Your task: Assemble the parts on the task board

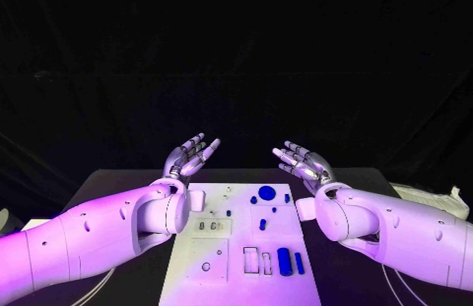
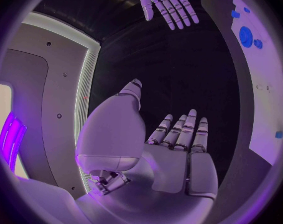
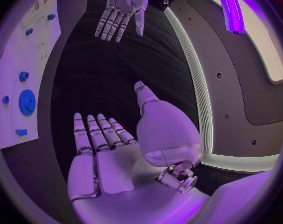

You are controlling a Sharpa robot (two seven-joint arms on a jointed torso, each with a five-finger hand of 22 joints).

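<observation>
We are observing the left hand and right hand hovering empty, fingers spread, beyond the task board.

Empty right robot hand beside task board

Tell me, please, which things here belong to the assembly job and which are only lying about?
For the job:
task board
blue parts, such as the round gear
left hand, open
right hand, open

Lying about:
pale crumpled object at the table's right edge
</observation>
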